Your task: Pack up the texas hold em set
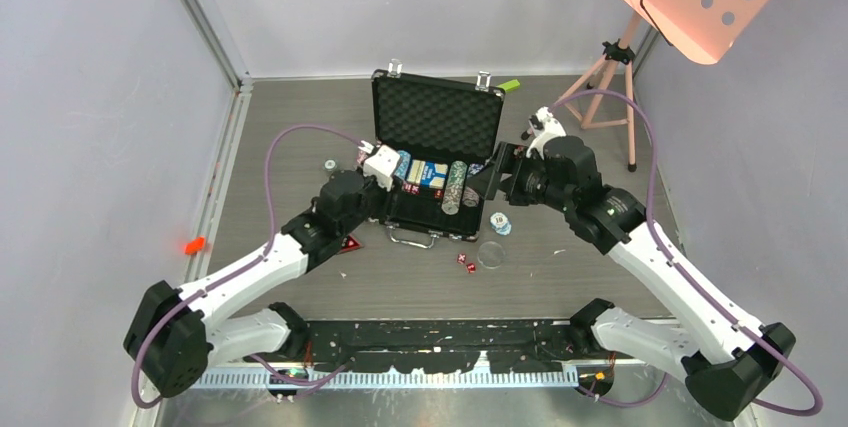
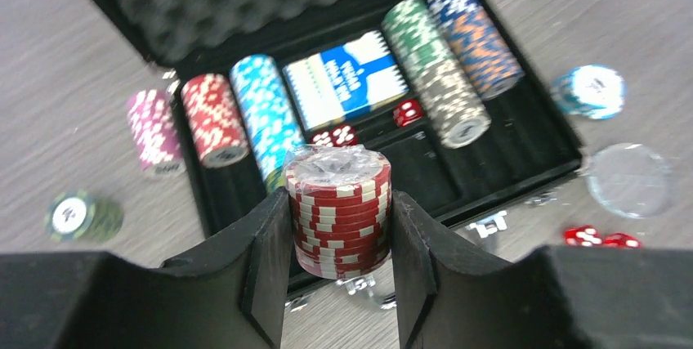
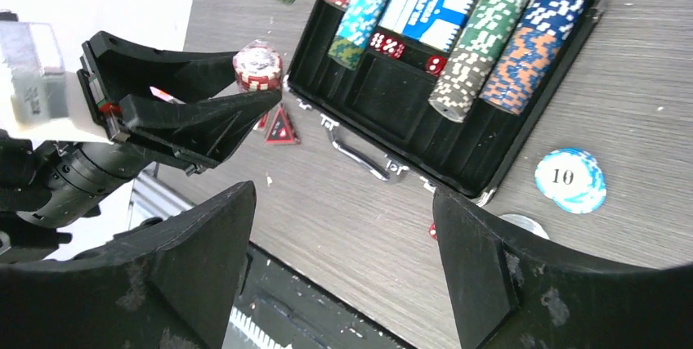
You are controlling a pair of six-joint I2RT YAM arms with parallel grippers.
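Note:
The black briefcase (image 1: 436, 112) lies open mid-table, its lid upright. Its tray (image 2: 523, 149) holds rows of red, light-blue, green-grey and blue-orange chips, a blue-and-white card box (image 2: 347, 79) and red dice (image 2: 343, 134). My left gripper (image 2: 339, 239) is shut on a red chip stack (image 2: 338, 202), held above the case's front edge; it also shows in the right wrist view (image 3: 257, 67). My right gripper (image 3: 343, 259) is open and empty, right of the case. On the table lie a light-blue chip stack (image 3: 570, 179), a clear disc (image 2: 629, 179), two red dice (image 2: 601, 237), a red triangle (image 3: 280, 126) and a green chip stack (image 2: 82, 216).
A pink chip stack (image 2: 154, 130) lies at the case's left edge. A small green block (image 1: 510, 85) sits behind the case's right corner. A pink tripod stand (image 1: 610, 77) is at the back right. A small orange-red piece (image 1: 194, 245) lies at the left wall.

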